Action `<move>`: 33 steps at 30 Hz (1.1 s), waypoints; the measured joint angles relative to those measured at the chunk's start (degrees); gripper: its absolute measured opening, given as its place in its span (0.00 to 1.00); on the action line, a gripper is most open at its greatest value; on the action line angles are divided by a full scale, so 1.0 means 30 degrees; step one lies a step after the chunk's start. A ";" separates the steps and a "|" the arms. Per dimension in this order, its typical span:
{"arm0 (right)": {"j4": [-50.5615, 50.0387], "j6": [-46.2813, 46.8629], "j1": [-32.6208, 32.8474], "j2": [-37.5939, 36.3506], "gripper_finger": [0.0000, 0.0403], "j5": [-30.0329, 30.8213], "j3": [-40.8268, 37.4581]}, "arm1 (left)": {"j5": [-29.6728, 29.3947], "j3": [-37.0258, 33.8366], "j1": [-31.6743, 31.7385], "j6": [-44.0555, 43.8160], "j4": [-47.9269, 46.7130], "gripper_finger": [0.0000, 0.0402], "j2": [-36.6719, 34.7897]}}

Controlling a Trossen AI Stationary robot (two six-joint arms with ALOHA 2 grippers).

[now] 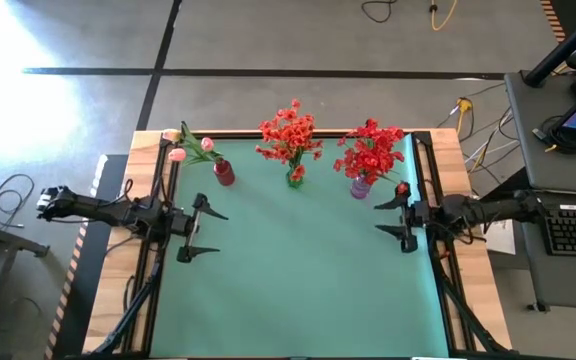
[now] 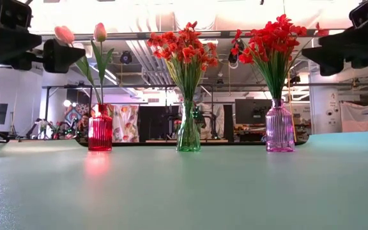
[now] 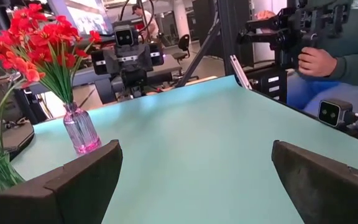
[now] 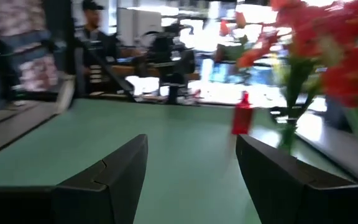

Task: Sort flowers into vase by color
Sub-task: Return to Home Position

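Observation:
Three vases stand in a row near the far edge of the teal mat (image 1: pixel 298 290). A red vase (image 1: pixel 224 173) holds pink tulip buds (image 1: pixel 190 147). A clear green vase (image 1: pixel 295 176) holds orange-red flowers (image 1: pixel 290 133). A purple vase (image 1: pixel 360 187) holds deep red flowers (image 1: pixel 371 150). My left gripper (image 1: pixel 218 233) hovers open at the mat's left side, pointing level toward the right, with nothing between its fingers (image 3: pixel 86 180). At the right side, just near the purple vase, my right gripper (image 1: pixel 378 218) points level toward the left, also open and empty (image 4: pixel 191 168).
The mat's middle and near half are bare. A person (image 3: pixel 328 56) sits beyond the table's near right corner, a hand on a device. A desk with a keyboard (image 1: pixel 573 230) stands to the right of the table. Cables lie on the floor behind it.

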 joint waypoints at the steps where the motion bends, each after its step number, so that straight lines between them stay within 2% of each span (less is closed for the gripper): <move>1: -0.0131 0.0115 -0.0166 0.0000 0.59 -0.0728 0.0000 | 0.0000 0.0005 0.0000 0.0000 0.0008 0.99 0.0086; 5: -0.0495 0.1238 -0.0806 0.0000 0.59 -0.3080 0.0007 | 0.0000 0.0007 0.0000 0.0000 0.0029 0.99 0.0372; 13: -0.0451 0.2275 -0.1666 0.0017 0.59 -0.2825 0.0007 | 0.0000 0.0007 0.0000 0.0000 0.0036 0.99 0.0908; 33: -0.0422 0.2319 -0.1635 0.0408 0.59 -0.2752 0.0015 | 0.0004 0.0007 0.0000 0.0000 0.0018 0.99 0.2056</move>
